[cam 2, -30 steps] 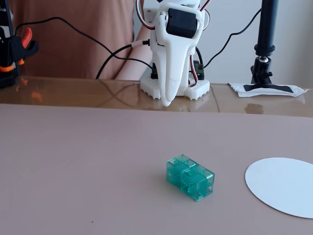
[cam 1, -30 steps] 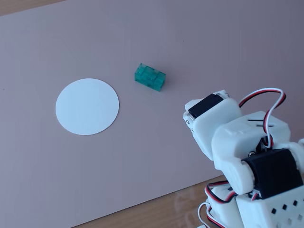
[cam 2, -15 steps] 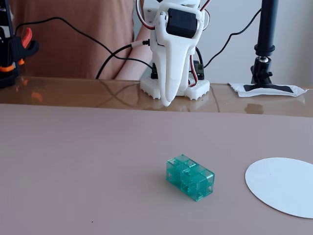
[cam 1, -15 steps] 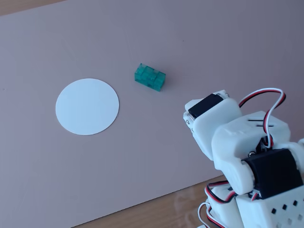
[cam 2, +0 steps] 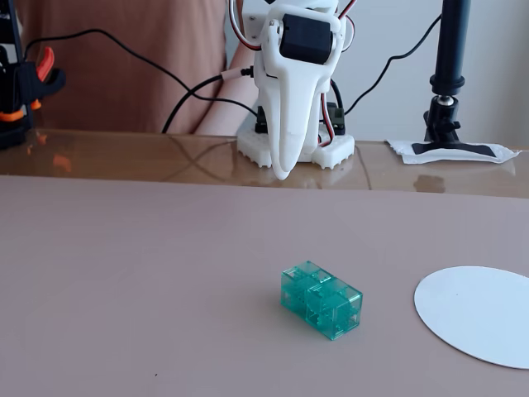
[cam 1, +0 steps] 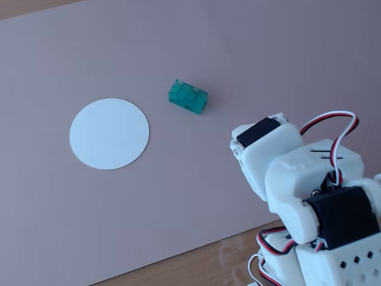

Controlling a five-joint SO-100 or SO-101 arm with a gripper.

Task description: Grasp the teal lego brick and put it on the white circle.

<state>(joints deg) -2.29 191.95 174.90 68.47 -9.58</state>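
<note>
The teal lego brick [cam 2: 321, 310] is lying near the white circle [cam 2: 477, 314], apart from it. The gripper [cam 2: 283, 169] is hanging closed and empty, well behind the brick

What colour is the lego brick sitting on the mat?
Translucent teal-green; the teal lego brick shows best in the low fixed view facing the arm.

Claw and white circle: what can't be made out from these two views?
- Claw: in a fixed view it is seen edge-on, so open or shut is unclear; in the other, the arm's own body hides its tip.
- White circle: right part cut off by the frame edge in one fixed view; whole in the other.
- Teal lego brick: its far side is hidden.
</note>
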